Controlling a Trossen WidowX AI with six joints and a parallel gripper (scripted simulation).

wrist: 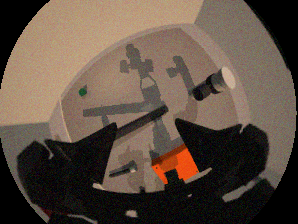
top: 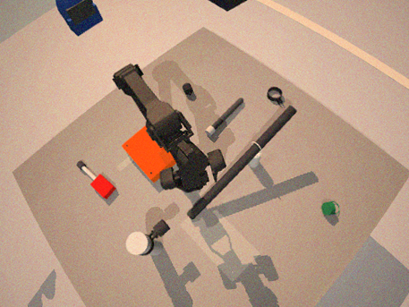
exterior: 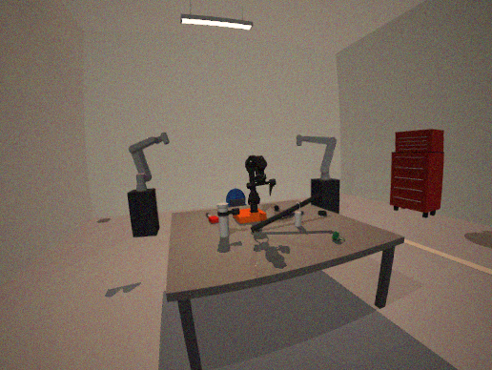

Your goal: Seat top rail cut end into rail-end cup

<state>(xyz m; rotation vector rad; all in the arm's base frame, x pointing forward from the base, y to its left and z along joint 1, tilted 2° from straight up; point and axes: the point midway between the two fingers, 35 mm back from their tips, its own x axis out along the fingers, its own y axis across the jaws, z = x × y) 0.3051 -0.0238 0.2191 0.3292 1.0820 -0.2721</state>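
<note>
Opened wide with nothing between its fingers, the gripper (top: 193, 171) (exterior: 261, 193) (wrist: 147, 123) hangs above the table (top: 117, 298) (exterior: 205, 267) (wrist: 112, 65), apart from the rail (top: 243, 157) (exterior: 281, 215) (wrist: 142, 121). That rail slants through the loop cap (top: 257, 145) (exterior: 299, 204), its raised end toward the exterior view's far right corner. Its lower end lies outside the rail-end cup (top: 161, 228) (exterior: 235, 211) (wrist: 200, 94), which sticks out from the big post (top: 138, 243) (exterior: 223, 226) (wrist: 228, 78), nearer the left edge. The brace band (exterior: 222, 214) sits high, just beneath the post's white top.
</note>
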